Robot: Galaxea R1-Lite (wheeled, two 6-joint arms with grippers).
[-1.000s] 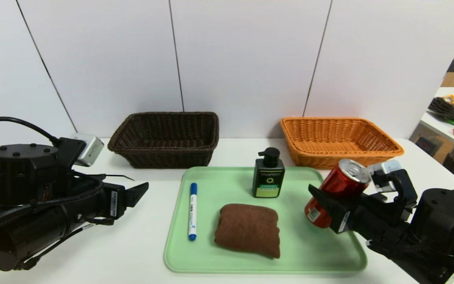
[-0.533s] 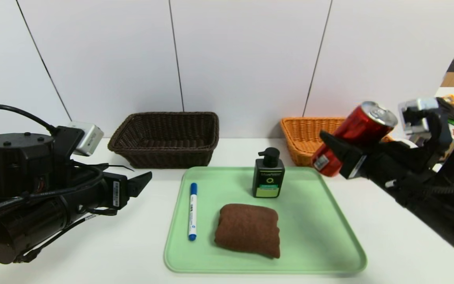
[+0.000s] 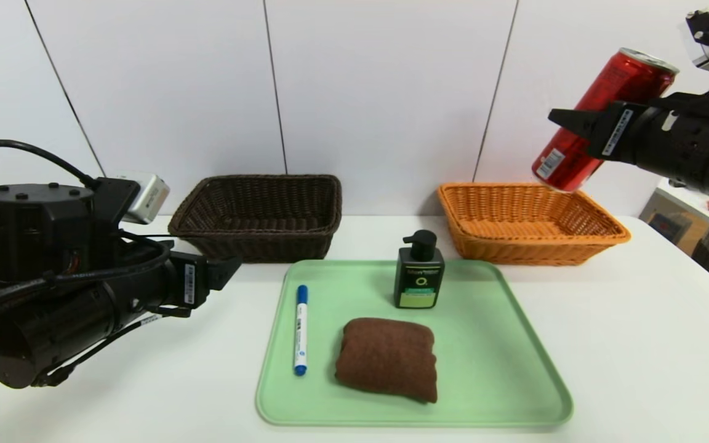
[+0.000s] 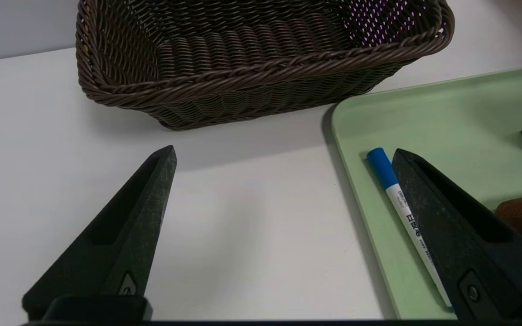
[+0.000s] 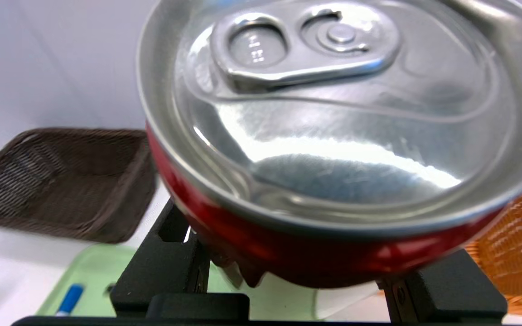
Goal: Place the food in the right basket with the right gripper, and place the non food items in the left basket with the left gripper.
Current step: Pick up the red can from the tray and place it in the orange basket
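Right basket (image 3: 533, 223) sits at the table's back right. Red can (image 3: 600, 120) is held tilted, high above it, clamped mid-body by right gripper (image 3: 576, 123). Judged rigid, smooth, slippery, dentable if squeezed; mid-body grip suits. Fill weight cannot be told. Left gripper (image 4: 283, 226) hovers spread wide beside the marker (image 4: 399, 199), partly hidden by one finger.

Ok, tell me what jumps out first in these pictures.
The red can, tilted and clamped in the right claw, hangs high above the orange basket. On the green tray lie a marker, pump bottle and brown towel.
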